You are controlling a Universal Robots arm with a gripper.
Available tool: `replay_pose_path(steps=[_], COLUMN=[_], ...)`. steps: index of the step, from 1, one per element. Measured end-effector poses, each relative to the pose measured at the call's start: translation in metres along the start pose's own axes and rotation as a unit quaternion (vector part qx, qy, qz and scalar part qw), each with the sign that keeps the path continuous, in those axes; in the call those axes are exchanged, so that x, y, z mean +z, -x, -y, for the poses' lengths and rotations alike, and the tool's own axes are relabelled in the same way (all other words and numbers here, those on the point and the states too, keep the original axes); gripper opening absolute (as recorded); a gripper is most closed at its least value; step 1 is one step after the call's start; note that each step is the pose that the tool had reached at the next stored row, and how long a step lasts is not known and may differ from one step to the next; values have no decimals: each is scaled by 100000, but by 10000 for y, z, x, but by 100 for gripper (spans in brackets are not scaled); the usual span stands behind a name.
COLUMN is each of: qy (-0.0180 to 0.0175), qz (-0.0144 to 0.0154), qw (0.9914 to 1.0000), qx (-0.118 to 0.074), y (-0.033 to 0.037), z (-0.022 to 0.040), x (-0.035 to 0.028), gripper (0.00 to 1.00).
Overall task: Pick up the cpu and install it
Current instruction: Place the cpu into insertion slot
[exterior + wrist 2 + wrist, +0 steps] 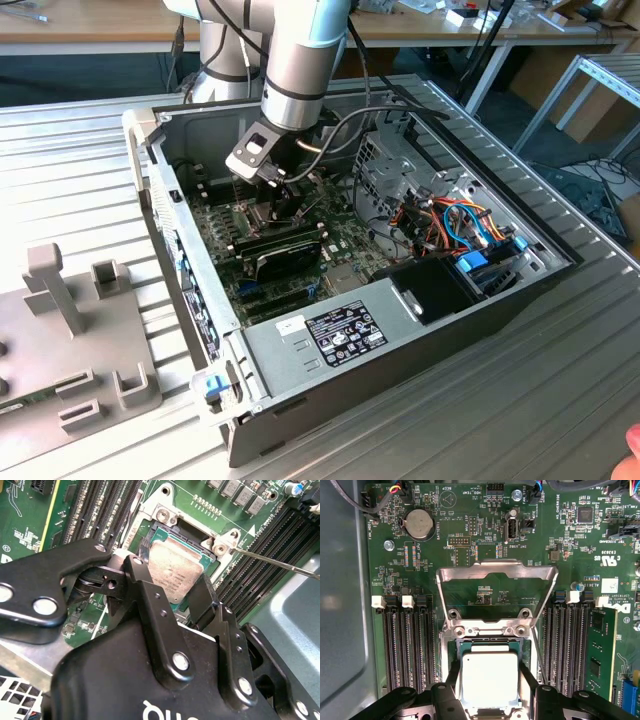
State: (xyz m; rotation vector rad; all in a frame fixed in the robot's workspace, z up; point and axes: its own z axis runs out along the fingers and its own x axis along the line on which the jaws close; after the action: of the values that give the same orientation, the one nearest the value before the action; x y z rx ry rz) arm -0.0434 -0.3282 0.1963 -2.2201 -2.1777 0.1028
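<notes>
The black body of the gripper lies nearest in the second wrist view, with its two fingers reaching out to either side of the cpu. The jaws are drawn in to the width of the chip, and the fingertips are set against two opposite edges of it, so the cpu is taken to be held. In the first wrist view the cpu is seen level between the fingers and within the square outline of the socket, while the hinged socket frame stands open, tilted up from the motherboard, just beyond the socket. A memory module is seated in a slot well to one side.

In the exterior view the gripper is found in the upper middle of the frame, lowered into the open computer case.

The seating step is judged to be in hand, the lifting being done. What follows is judged to call for the chip to lie flat and square in the socket, with no sideways drag.
</notes>
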Motion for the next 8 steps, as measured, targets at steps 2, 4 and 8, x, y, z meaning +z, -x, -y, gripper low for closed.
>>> replay_pose_path(steps=[2,4,8], qy=[2,1,-4], qz=[-32,-46,-41], qw=[100000,100000,100000], qx=[-3,-2,-105], y=[0,0,-1], z=[0,0,-1], x=[1,2,8], gripper=[55,55,55])
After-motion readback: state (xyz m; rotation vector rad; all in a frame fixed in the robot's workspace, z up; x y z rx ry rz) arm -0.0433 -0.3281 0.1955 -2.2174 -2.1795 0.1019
